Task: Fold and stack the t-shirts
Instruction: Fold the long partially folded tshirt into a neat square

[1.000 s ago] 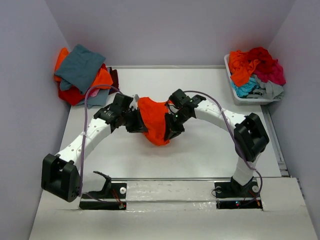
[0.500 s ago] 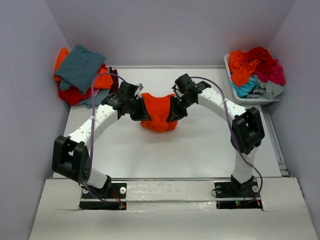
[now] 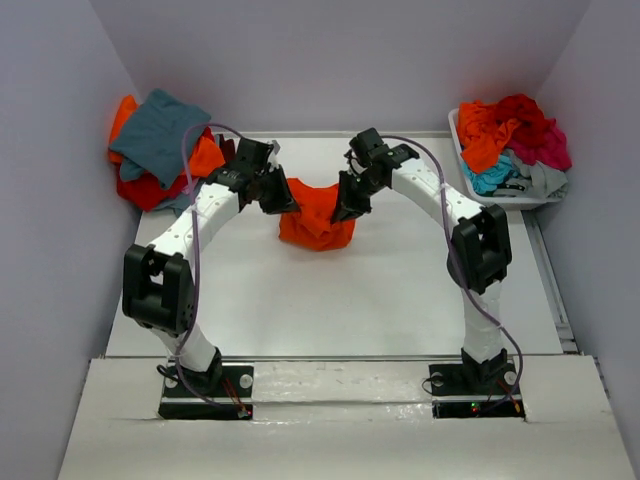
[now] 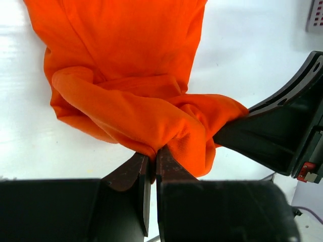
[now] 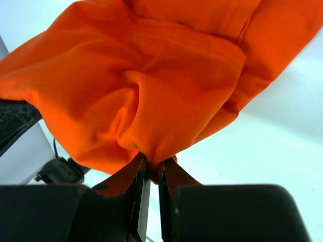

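We see the left gripper (image 4: 152, 157) clamped on a fold of the orange t-shirt (image 4: 126, 60). The right gripper (image 5: 153, 165) pinches another fold, cloth spreading ahead of both jaws.

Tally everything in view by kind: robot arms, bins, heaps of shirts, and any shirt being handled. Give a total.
White robot arms: 2
White plastic bin: 1
Heaps of mixed-colour cloth shirts: 2
Bright orange cloth t-shirt, pinched by the left pincer and the right pincer: 1
Total: 6
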You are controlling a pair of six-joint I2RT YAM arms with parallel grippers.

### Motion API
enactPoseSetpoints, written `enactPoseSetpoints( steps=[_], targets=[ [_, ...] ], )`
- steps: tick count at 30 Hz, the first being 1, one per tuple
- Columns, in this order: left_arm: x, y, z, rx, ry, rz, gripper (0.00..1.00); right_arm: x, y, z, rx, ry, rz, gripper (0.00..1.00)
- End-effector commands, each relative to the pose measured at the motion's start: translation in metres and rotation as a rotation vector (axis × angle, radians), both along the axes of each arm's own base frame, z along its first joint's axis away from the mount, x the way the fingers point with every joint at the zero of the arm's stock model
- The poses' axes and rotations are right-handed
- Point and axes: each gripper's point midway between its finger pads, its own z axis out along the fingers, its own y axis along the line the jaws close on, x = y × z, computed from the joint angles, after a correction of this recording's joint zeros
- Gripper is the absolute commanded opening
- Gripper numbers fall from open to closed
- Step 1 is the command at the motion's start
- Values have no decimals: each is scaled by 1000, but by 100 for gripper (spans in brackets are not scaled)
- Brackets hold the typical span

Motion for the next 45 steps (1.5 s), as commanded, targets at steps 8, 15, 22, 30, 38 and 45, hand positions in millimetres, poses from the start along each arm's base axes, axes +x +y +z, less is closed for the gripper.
enactPoseSetpoints(
  steps=[8,15,22,30,38,45],
  targets=[
    [68,2,24,-15,-96,101,6,62,-19,25,56,-56,-112,15],
    [92,8,18,-11,-91,161,6,94,-29,22,72,-64,-152,16],
    [118,12,4,4,-86,220,6,118,-31,10,110,-62,-158,16],
    [137,18,-17,31,-91,292,6,147,-26,6,138,-148,-152,20],
    [144,28,-30,69,-109,347,6,162,-31,-9,122,-169,-172,43],
    [153,30,-52,108,-96,344,53,167,-30,-16,115,-161,-176,57]
  ],
)
